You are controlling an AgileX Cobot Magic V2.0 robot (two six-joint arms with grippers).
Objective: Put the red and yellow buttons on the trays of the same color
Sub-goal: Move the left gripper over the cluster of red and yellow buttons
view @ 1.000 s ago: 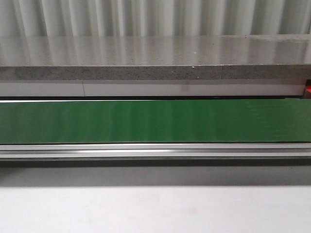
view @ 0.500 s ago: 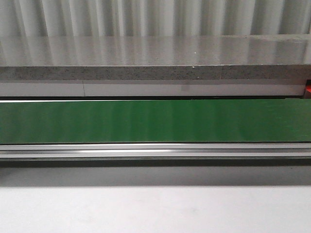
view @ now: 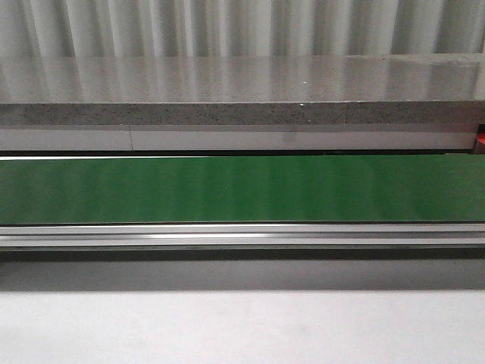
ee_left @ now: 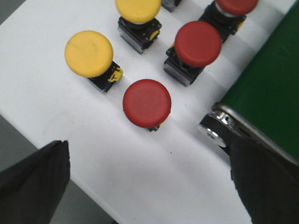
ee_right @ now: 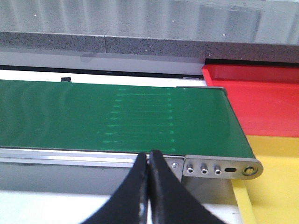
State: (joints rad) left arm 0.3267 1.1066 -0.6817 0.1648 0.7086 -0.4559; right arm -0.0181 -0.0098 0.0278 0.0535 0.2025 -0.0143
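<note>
In the left wrist view several buttons stand on a white table: a red button [ee_left: 147,103] nearest, a second red button [ee_left: 197,43], a third red one [ee_left: 236,5] at the frame edge, a yellow button [ee_left: 88,53] and another yellow button [ee_left: 138,9]. My left gripper [ee_left: 149,186] is open and empty, its fingers [ee_left: 32,182] wide apart, short of the nearest red button. My right gripper [ee_right: 149,161] is shut and empty, at the near edge of the green belt [ee_right: 117,116]. A red tray [ee_right: 257,98] and a yellow tray [ee_right: 275,186] lie past the belt's end.
The green conveyor belt [view: 242,188] spans the front view with a metal rail [view: 242,235] along its near side and a grey stone ledge [view: 242,114] behind. The belt's end roller [ee_left: 219,128] is close to the buttons. No arm shows in the front view.
</note>
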